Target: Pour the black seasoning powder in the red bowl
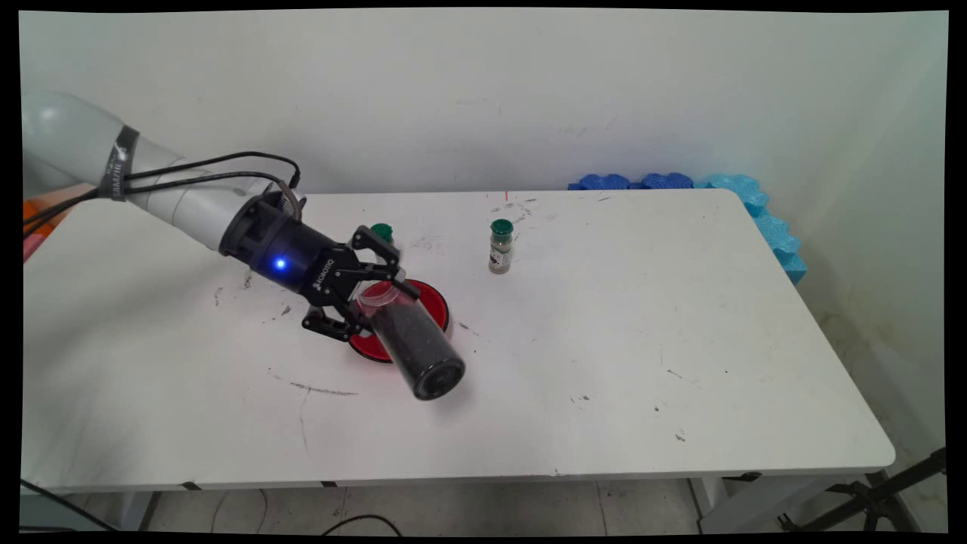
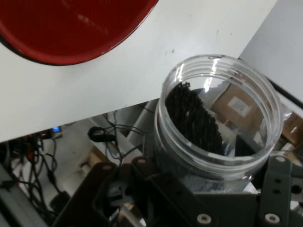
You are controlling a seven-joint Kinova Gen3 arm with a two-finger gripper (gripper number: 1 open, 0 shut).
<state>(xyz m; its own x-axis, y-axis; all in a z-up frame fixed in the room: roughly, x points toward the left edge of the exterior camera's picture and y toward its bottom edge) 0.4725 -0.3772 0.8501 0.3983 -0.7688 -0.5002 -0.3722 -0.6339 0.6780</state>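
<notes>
Between the jaws: tilted open jar (dark grains inside) | gripper clamped on it | behind: red plate

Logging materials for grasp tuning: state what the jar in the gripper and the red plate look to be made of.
Jar: clear, glossy, probably plastic; the dark grains show through its wall, and the open threaded mouth catches highlights.
Red plate: smooth and shiny with a dark rim, likely plastic or glazed ceramic; which one is unclear.
</notes>
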